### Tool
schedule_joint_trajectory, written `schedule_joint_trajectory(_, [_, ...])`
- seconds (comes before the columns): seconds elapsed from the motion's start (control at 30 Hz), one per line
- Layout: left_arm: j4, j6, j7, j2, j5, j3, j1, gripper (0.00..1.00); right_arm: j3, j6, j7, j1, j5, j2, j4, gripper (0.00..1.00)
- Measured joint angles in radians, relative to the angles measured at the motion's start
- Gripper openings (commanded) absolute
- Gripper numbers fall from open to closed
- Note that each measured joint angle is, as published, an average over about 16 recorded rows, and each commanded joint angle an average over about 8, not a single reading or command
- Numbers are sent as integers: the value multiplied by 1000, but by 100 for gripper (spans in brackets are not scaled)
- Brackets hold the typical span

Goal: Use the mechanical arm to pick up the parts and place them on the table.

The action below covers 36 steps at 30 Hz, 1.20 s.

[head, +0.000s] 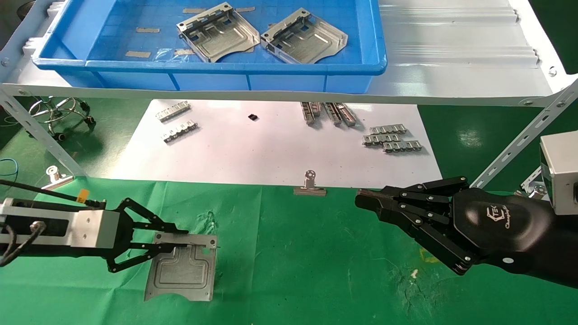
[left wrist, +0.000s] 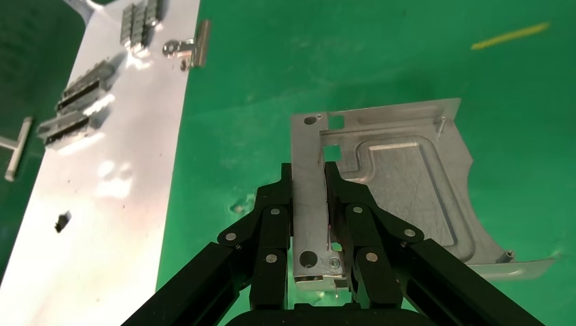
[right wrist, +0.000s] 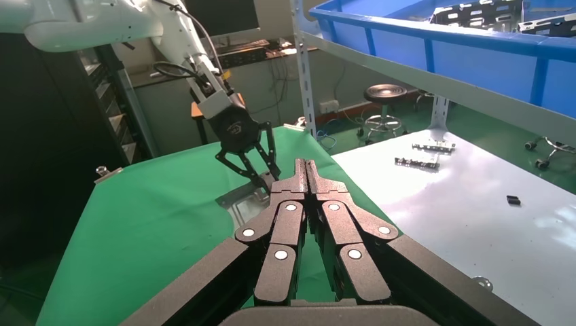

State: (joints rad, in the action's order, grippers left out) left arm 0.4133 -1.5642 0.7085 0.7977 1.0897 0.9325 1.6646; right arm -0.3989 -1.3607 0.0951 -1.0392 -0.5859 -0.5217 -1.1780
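Observation:
One silver part [head: 183,271] lies flat and low over the green table [head: 293,253] at the front left. My left gripper [head: 180,239] is shut on the slotted rail along the part's far edge. In the left wrist view both fingers [left wrist: 289,204] press that rail, and the part [left wrist: 407,183] spreads out beyond them. Two more parts [head: 219,31] [head: 302,36] lie in the blue bin [head: 212,67] on the shelf. My right gripper [head: 361,198] hovers over the cloth at the right, shut and holding nothing [right wrist: 306,166].
The white shelf [head: 451,54] overhangs the back of the table, with slanted braces at both sides. On the white sheet [head: 271,149] lie toothed strips [head: 392,137] [head: 178,122] and a small black piece [head: 253,117]. A binder clip [head: 309,185] holds the sheet's front edge.

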Motion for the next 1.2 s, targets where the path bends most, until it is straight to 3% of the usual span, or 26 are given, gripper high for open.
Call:
schedule_joint_trajectory(0.33, [-147,19,111,65,23,20,11,0,0,0,0,0,0,0,0,0])
schedule_joint_trajectory(0.4, [-170,22,130,75,25,22,11,7,0,0,0,0,0,0,0,0])
schedule_joint_trajectory(0.6, [-231,32,177,101,29,24,13,79,0,0,0,0,0,0,0,0])
schedule_joint_trajectory(0.67, [-249,34,191,108,29,24,14,97,0,0,0,0,0,0,0,0])
schedule_joint_trajectory(0.7, [-257,36,198,111,29,24,15,100,0,0,0,0,0,0,0,0])
schedule_joint_trajectory(1.2, [-315,2,223,121,-12,3,26,100,0,0,0,0,0,0,0,0])
